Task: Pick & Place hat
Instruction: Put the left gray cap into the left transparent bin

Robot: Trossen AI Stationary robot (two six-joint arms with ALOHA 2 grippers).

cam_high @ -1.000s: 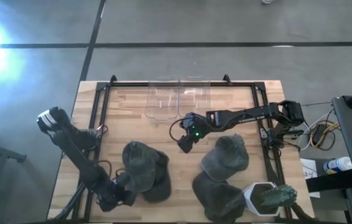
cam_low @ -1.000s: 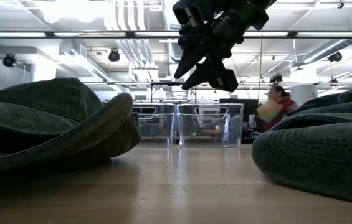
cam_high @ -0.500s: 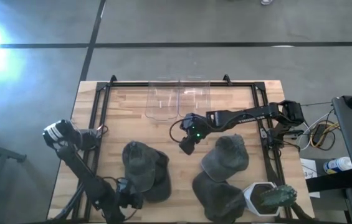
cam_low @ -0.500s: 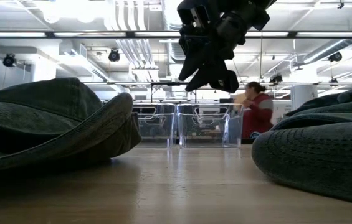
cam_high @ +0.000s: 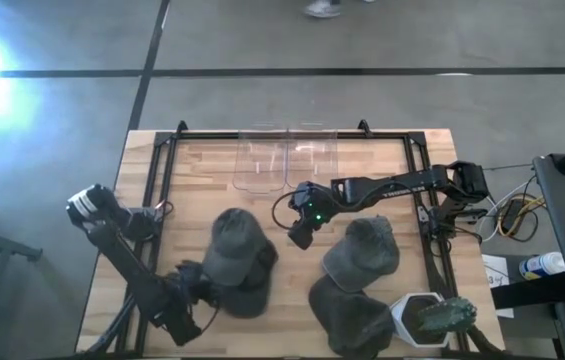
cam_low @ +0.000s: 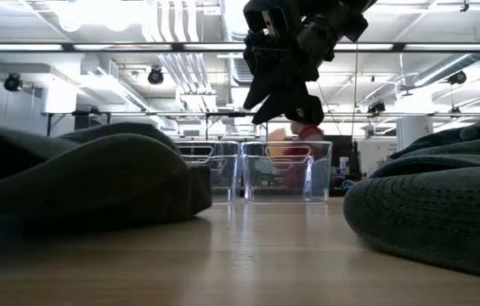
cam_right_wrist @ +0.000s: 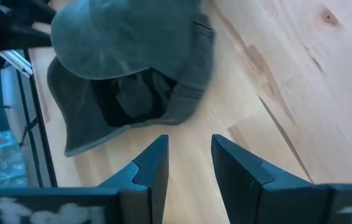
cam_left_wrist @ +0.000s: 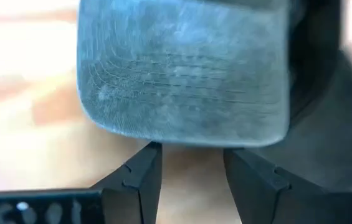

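Two dark green hats lie stacked left of centre (cam_high: 234,262), the upper hat (cam_right_wrist: 126,37) resting crown up on the lower one (cam_right_wrist: 76,127). My left gripper (cam_high: 194,285) sits low at the stack's left near side. It is open, and the upper hat's brim (cam_left_wrist: 182,81) lies just ahead of its fingertips (cam_left_wrist: 191,152). My right gripper (cam_high: 299,232) hangs above the table's middle (cam_low: 286,102), right of the stack, open by a narrow gap (cam_right_wrist: 189,146) and holding nothing. My left gripper comes level at the upper hat's brim edge (cam_left_wrist: 182,134) from the table's left near side. The brim ends right at the fingertips (cam_left_wrist: 147,155); whether they touch it, I cannot tell.
Two more dark hats lie on the table's right half (cam_high: 362,250), (cam_high: 347,315). Two clear bins (cam_high: 284,160) stand at the far edge. A white container holding something green (cam_high: 427,318) sits at the near right corner. A black frame (cam_high: 162,180) borders the table. Bare wood (cam_high: 292,285) shows between the hat groups.
My left gripper swung along the near edge, then moved up to the hat stack from its left near side. The upper hat shifted toward the far edge and the right. In the low view its raised brim has dropped into a lower, flatter mound.
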